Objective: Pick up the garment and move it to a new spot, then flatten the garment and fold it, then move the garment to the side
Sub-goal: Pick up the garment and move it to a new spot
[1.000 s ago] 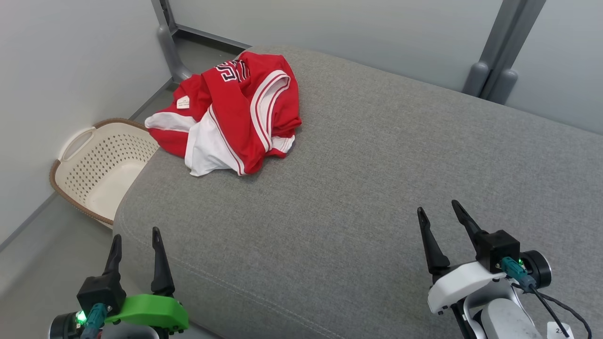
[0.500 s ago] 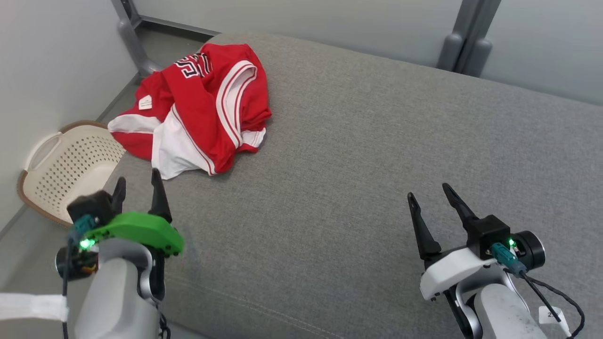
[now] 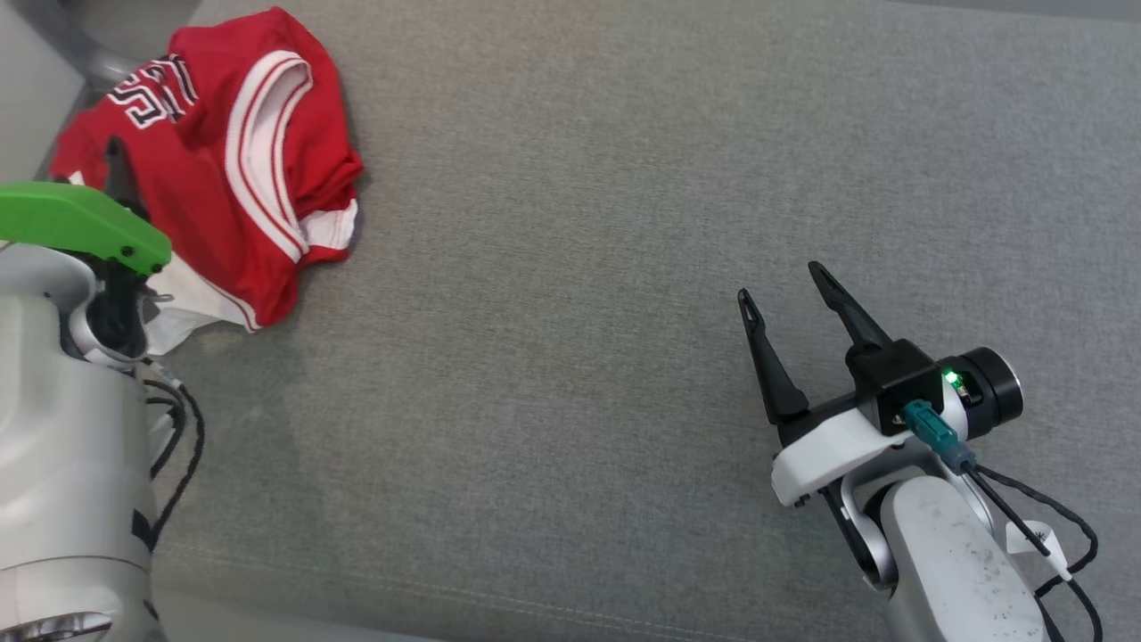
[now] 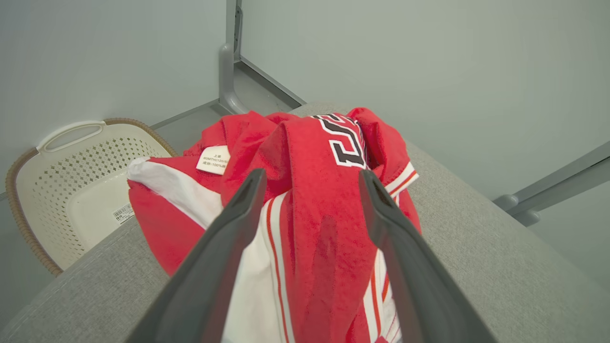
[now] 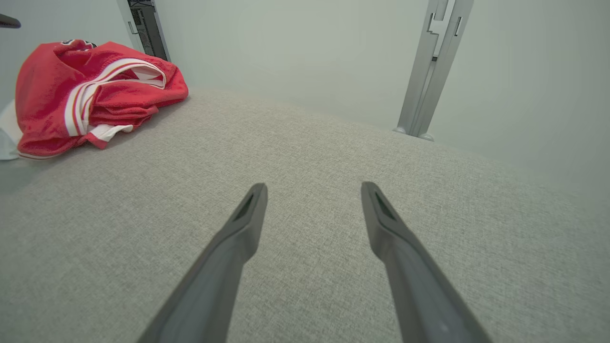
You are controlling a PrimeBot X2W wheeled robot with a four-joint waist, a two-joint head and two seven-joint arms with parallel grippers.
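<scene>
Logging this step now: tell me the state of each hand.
Left hand: open, holding nothing, aimed at the red garment.
Right hand: open, empty, over the grey cushion.

Red-and-white garment (image 3: 223, 169), crumpled, on grey cushion's corner (image 3: 624, 267)

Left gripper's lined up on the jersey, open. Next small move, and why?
Probably ease the left gripper forward and down onto the crumpled red garment, then close. Its open fingers frame a raised red fold but do not pinch it yet; the right gripper sits apart, open, over bare grey cushion.
</scene>
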